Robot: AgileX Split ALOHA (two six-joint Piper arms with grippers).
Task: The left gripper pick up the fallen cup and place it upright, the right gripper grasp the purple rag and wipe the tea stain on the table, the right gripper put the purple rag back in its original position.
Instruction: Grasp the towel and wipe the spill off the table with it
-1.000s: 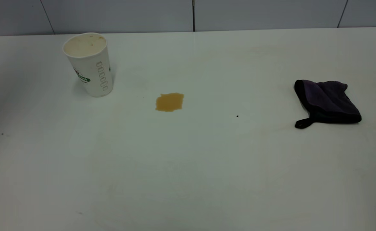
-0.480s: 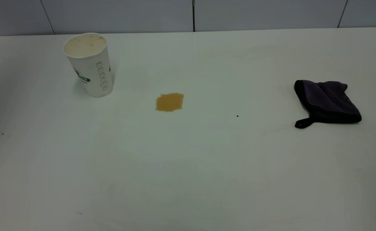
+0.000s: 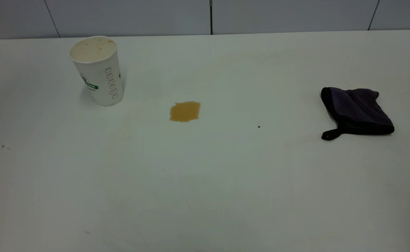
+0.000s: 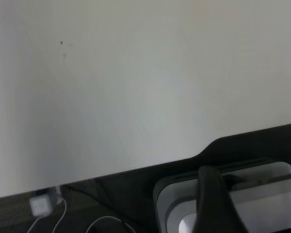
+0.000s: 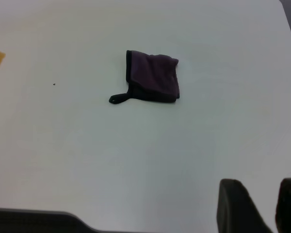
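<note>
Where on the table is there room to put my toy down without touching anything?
The whole near half of the table, in front of the cup, the stain and the rag, is bare. There is also a wide gap between the stain and the rag, holding only a tiny black speck. It is tighter between cup and stain.

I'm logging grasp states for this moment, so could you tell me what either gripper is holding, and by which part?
Nothing is held: the cup stands free, the purple rag lies untouched, and neither gripper reaches them.
</note>
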